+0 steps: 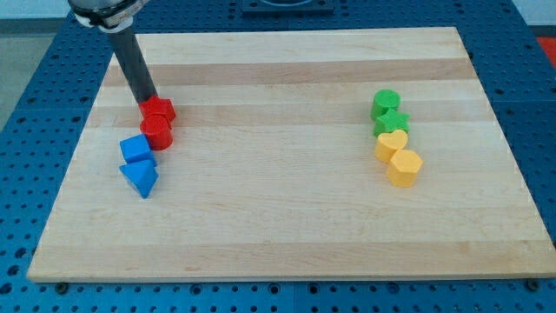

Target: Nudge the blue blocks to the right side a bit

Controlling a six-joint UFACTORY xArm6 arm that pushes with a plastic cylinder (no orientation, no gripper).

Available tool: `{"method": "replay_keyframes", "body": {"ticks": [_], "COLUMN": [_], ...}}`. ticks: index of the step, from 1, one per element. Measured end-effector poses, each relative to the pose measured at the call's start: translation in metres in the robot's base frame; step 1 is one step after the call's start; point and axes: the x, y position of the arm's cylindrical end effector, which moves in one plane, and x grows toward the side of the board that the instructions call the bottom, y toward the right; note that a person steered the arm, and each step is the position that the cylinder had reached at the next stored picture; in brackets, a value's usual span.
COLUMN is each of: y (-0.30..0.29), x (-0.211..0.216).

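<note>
Two blue blocks lie at the view's left: a blue cube (135, 149) and, touching it just below, a blue triangular block (140, 178). My tip (145, 100) is at the end of the dark rod coming down from the view's top left. It stands just above and slightly right of the blue cube, touching the upper left edge of a red star-shaped block (158, 109). A red cylinder (157, 132) sits right below the red star block, against the blue cube's upper right.
At the view's right stand a green block (386, 103), a green star block (391, 123), a yellow heart block (391, 144) and a second yellow block (404, 166) in a column. The wooden board (278, 217) lies on a blue perforated table.
</note>
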Motion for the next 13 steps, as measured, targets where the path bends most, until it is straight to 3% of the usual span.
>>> {"method": "replay_keyframes", "body": {"ticks": [1,2,3,4,5,6,8,9,10,11,13], "y": [-0.003,0.033,0.014,-0.066,-0.086,-0.058,-0.003,-0.006,-0.044,-0.051,-0.001], "x": [-0.004,-0.011,-0.015,0.033,0.098,0.126,0.127,0.127,0.130,0.162,0.168]}}
